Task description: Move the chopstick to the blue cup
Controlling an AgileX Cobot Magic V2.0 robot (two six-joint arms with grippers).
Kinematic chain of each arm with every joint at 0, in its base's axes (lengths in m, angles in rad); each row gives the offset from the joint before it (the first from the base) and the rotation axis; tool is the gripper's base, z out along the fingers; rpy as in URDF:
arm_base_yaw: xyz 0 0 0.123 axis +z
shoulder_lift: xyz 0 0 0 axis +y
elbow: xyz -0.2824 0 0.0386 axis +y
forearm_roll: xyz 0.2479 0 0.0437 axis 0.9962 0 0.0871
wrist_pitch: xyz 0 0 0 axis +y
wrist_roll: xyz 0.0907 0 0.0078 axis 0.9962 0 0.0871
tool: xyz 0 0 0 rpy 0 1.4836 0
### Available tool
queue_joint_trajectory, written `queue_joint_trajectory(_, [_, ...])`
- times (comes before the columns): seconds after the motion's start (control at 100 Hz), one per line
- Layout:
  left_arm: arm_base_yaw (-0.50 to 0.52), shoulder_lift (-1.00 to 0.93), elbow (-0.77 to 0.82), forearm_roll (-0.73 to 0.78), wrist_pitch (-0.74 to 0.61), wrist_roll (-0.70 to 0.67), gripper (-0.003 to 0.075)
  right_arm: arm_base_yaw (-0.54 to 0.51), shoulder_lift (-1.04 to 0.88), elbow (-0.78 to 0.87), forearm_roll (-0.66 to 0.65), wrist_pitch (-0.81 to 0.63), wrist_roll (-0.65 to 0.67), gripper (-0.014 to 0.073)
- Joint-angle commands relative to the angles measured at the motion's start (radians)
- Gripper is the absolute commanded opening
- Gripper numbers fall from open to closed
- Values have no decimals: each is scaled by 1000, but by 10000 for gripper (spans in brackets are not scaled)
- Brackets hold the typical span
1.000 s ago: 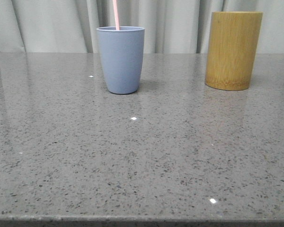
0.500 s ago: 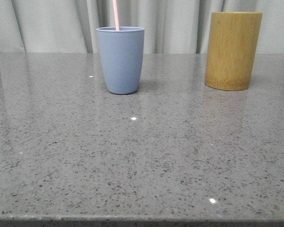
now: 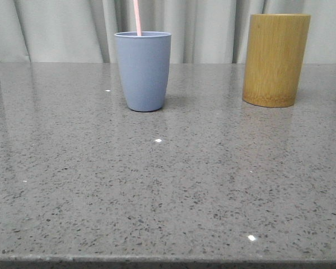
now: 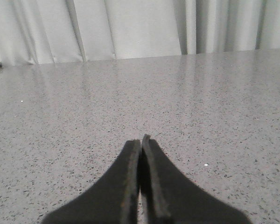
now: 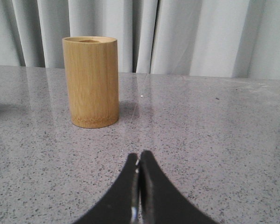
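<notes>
The blue cup [image 3: 143, 70] stands upright on the grey stone table at the back left of the front view. A thin pale pink chopstick [image 3: 137, 17] rises out of it; its upper end is out of view. Neither gripper appears in the front view. In the left wrist view my left gripper [image 4: 141, 139] is shut and empty, low over bare table. In the right wrist view my right gripper [image 5: 139, 155] is shut and empty, a little in front of the bamboo cylinder [image 5: 90, 81].
The yellow-brown bamboo cylinder [image 3: 275, 59] stands upright at the back right of the front view. Grey curtains hang behind the table. The table's front edge [image 3: 168, 260] runs along the bottom of the front view.
</notes>
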Motion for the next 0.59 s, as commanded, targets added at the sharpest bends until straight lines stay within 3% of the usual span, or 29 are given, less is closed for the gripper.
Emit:
queue_joint_trajectory(0.0, [3, -33, 10, 0, -86, -8, -19, -5, -21, -1, 3, -89, -9, -68])
queue_joint_trajectory(0.58, [3, -33, 10, 0, -86, -8, -19, -5, -21, -1, 3, -89, -9, -68])
